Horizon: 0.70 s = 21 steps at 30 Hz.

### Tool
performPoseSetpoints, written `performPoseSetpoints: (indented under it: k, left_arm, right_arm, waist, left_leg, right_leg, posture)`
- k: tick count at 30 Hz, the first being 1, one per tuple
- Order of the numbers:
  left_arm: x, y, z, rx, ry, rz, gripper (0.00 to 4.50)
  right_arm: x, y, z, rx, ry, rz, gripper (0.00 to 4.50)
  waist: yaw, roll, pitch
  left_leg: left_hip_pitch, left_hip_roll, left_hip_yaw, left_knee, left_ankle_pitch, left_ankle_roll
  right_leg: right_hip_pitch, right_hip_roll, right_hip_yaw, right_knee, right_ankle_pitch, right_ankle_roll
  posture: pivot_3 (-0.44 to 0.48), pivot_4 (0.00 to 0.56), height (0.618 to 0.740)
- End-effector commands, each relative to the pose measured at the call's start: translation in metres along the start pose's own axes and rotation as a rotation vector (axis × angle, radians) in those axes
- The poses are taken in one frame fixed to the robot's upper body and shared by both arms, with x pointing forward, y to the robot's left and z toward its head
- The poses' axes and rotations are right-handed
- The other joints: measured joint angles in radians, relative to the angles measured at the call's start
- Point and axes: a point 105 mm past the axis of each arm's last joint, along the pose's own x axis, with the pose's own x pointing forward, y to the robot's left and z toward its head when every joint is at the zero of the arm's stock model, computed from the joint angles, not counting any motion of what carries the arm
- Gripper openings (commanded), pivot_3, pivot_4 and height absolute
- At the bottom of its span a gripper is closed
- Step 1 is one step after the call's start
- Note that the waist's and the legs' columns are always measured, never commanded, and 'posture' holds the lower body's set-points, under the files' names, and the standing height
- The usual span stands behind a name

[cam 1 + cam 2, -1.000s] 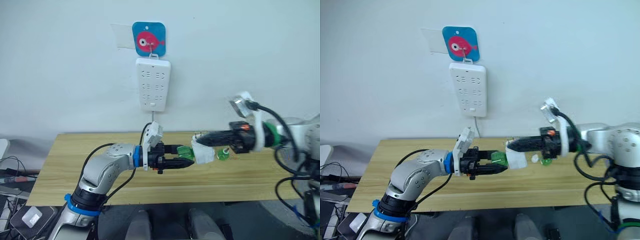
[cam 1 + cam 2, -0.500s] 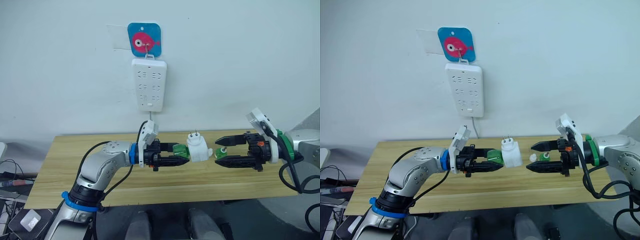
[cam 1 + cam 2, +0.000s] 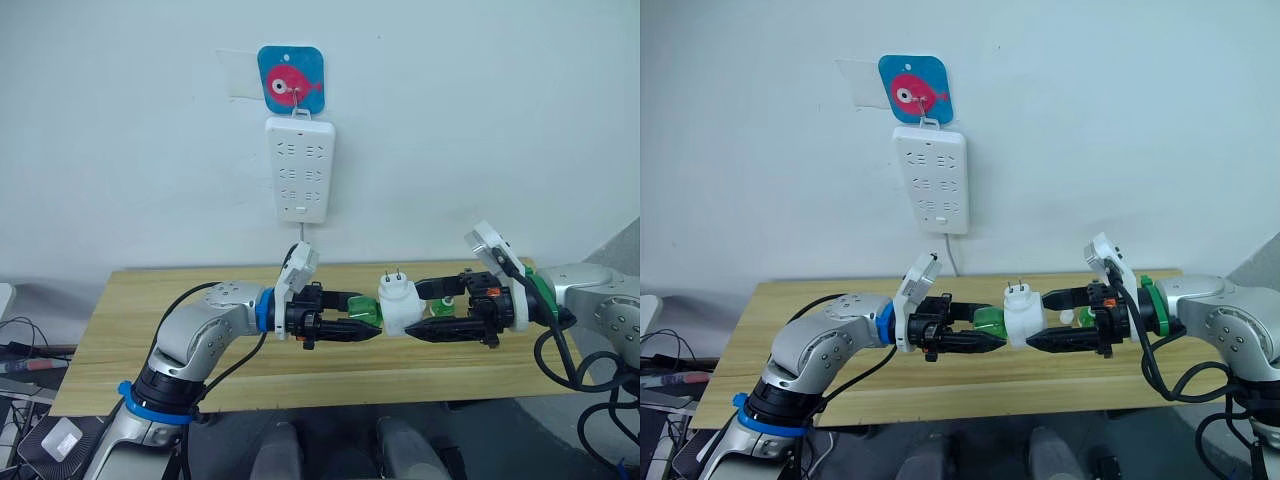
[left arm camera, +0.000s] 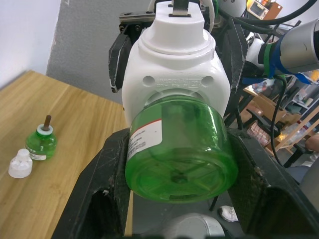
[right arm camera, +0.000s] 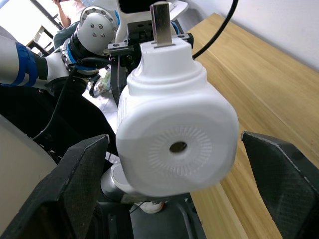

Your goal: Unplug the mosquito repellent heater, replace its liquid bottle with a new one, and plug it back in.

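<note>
White rounded plastic, the mosquito repellent heater hangs in the air above the pale wooden table, between the two arms, its two metal prongs pointing up and a translucent green liquid bottle screwed into its lower end. It is unplugged: the long white power strip on the wall, hung under a blue square hook with a pink fish, has nothing in its sockets.

Half a second ago the right gripper stood well clear of the heater with its fingers spread; a second ago it had been shut beside the white body. Now it has come back in, and its two black fingers flank the heater's vented face, open wide, with gaps visible on both sides in the right wrist view. That looks like the start of a grasp, probably to hold the body while the bottle is twisted.

The left gripper is clenched on the green bottle, one finger pressed against each side of it, carrying bottle and heater together.

On the table, beyond the arms, a second small green bottle with a brown wick stands upright beside a loose white cap. Which bottle is the fresh one I cannot tell.
</note>
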Motion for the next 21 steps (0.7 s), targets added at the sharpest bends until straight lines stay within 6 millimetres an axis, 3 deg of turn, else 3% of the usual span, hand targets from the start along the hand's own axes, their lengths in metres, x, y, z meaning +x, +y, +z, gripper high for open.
performPoseSetpoints:
  k: [1,3,6,12,19,21]
  left_arm:
    - [0.001,-0.009,0.012,0.027,-0.038,-0.035,2.26]
    - [0.001,-0.009,0.013,0.018,-0.046,-0.035,2.26]
    - [0.002,-0.010,0.012,0.015,-0.040,-0.043,2.26]
    - [0.002,-0.008,0.010,0.012,-0.042,-0.025,2.26]
    - [-0.018,0.015,0.004,0.198,0.074,0.106,4.40]
    - [-0.021,0.018,0.004,0.284,0.121,0.122,4.50]
  right_arm:
    - [0.005,0.007,0.006,-0.034,-0.021,0.025,4.30]
    - [0.005,0.007,0.007,-0.025,-0.029,0.033,3.93]
    - [0.005,0.008,0.009,-0.016,-0.040,0.042,3.05]
    - [0.005,0.009,0.010,0.007,-0.062,0.044,3.01]
    - [0.003,-0.012,0.006,0.101,-0.106,-0.128,3.01]
    - [0.003,-0.017,0.003,0.127,-0.114,-0.177,3.01]
  waist:
    - [0.000,0.000,0.000]
    - [0.000,0.000,0.000]
    - [0.000,0.000,0.000]
    - [0.000,0.000,0.000]
    - [0.000,0.000,0.000]
    - [0.000,0.000,0.000]
  left_leg:
    - [0.000,0.000,0.000,0.000,0.000,0.000]
    - [0.000,0.000,0.000,0.000,0.000,0.000]
    - [0.000,0.000,0.000,0.000,0.000,0.000]
    - [0.001,0.000,0.000,0.000,0.000,0.000]
    - [0.001,0.000,0.000,0.000,0.000,0.000]
    - [0.001,0.000,0.001,0.000,0.000,0.000]
  right_leg:
    - [0.000,0.000,0.000,0.000,0.000,0.000]
    - [0.000,0.000,0.000,0.001,0.000,0.000]
    - [0.000,0.000,0.000,0.001,0.000,0.000]
    - [0.000,0.000,0.000,0.001,0.000,0.000]
    - [0.000,0.000,0.001,0.002,0.000,0.000]
    - [0.000,0.000,0.001,0.002,0.000,0.000]
  posture:
    - [-0.127,0.121,0.740]
    - [-0.128,0.123,0.740]
    - [-0.129,0.126,0.740]
    - [-0.131,0.126,0.740]
    - [-0.132,0.128,0.740]
    - [-0.133,0.128,0.740]
